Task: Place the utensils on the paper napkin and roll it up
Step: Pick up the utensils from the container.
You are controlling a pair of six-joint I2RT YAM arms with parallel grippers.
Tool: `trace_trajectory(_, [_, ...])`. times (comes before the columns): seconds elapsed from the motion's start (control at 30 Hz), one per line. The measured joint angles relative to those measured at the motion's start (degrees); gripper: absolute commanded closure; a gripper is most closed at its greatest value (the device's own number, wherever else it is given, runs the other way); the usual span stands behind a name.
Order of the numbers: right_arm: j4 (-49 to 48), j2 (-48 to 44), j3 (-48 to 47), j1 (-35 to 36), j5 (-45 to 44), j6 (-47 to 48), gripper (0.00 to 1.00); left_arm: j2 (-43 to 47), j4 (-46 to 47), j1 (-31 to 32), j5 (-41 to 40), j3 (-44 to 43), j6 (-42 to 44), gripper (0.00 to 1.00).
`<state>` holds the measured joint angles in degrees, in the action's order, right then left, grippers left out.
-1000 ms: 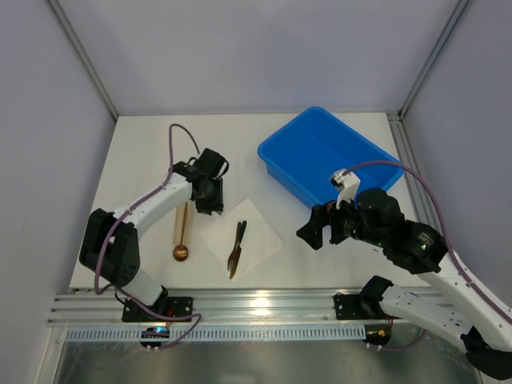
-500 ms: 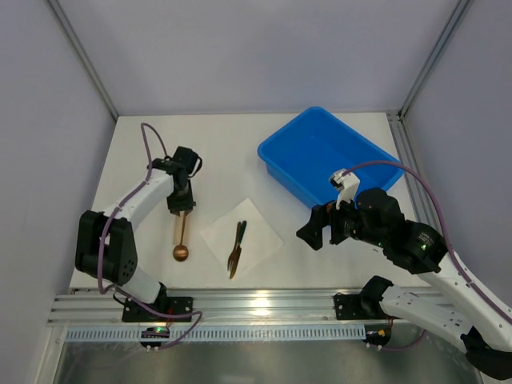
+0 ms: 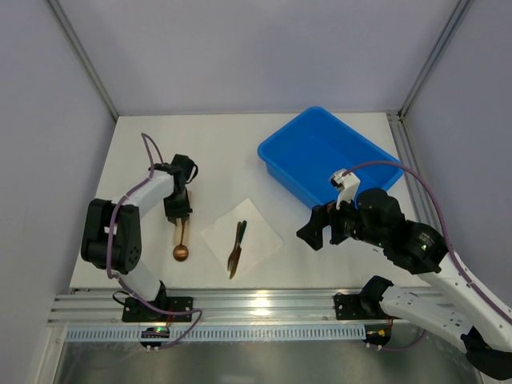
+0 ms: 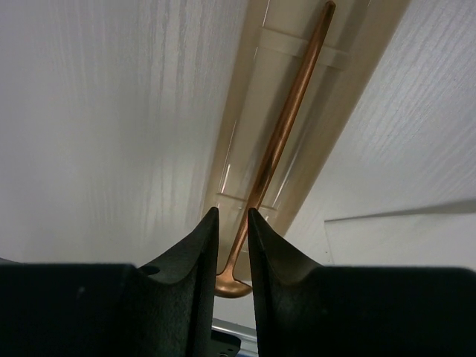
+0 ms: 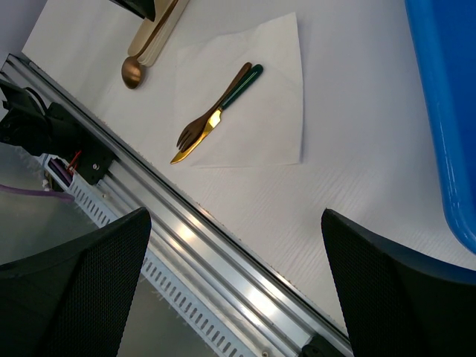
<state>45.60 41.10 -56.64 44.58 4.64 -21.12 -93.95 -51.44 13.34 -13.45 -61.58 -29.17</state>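
Between the matt black plastic fingers (image 4: 195, 253) shows a spoon (image 4: 279, 141) of polished coppery metal, glossy, on a smooth beige strip (image 4: 335, 89) with a soft sheen. Beside them, the white surface (image 4: 97, 111) looks matt and finely grained, and the napkin (image 4: 401, 242) is matt paper.

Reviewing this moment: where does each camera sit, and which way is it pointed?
Top external: mounted above and behind the arms, looking down on the table; both arms and their bases show.
Left wrist: low over the table, looking along the spoon; the left gripper shows, jaws straddling the handle.
Right wrist: raised, looking toward the table's near edge over the napkin and fork; the right gripper shows, jaws wide.
Shared: spoon and napkin appear in all three.
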Motion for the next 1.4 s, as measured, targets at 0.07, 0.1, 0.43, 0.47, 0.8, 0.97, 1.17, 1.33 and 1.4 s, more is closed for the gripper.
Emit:
trace_trajectory(0.07, [0.0,0.0,0.0,0.0,0.0,0.0,0.01,-0.7,0.7,-0.2,0.8,0.3,0.1,0.76])
trace_trajectory(0.1, [0.0,0.0,0.0,0.0,0.0,0.0,0.0,-0.8,1.2,-0.2,1.2,0.6,0.1,0.76])
trace_trajectory(0.43, [0.0,0.0,0.0,0.0,0.0,0.0,0.01,-1.4,3.1,-0.2,2.4,1.6,0.2,0.75])
trace_trajectory(0.47, [0.0,0.0,0.0,0.0,0.0,0.0,0.01,-1.7,3.3,-0.2,2.6,1.8,0.2,0.75])
trace_trajectory(0.8, [0.0,0.0,0.0,0.0,0.0,0.0,0.0,-3.2,4.1,-0.2,2.7,2.1,0.3,0.79])
trace_trajectory(0.97, [0.0,0.0,0.0,0.0,0.0,0.0,0.01,-3.8,4.3,-0.2,2.9,2.0,0.3,0.81])
trace_trajectory(1.17, [0.0,0.0,0.0,0.0,0.0,0.0,0.0,-3.9,4.3,-0.2,3.0,2.0,0.7,0.91])
trace_trajectory(1.33, [0.0,-0.1,0.0,0.0,0.0,0.0,0.01,-4.0,4.3,-0.2,2.6,2.0,0.9,1.0])
trace_trajectory(1.4, [0.0,-0.3,0.0,0.0,0.0,0.0,0.01,-3.9,4.2,-0.2,2.5,2.0,0.9,1.0])
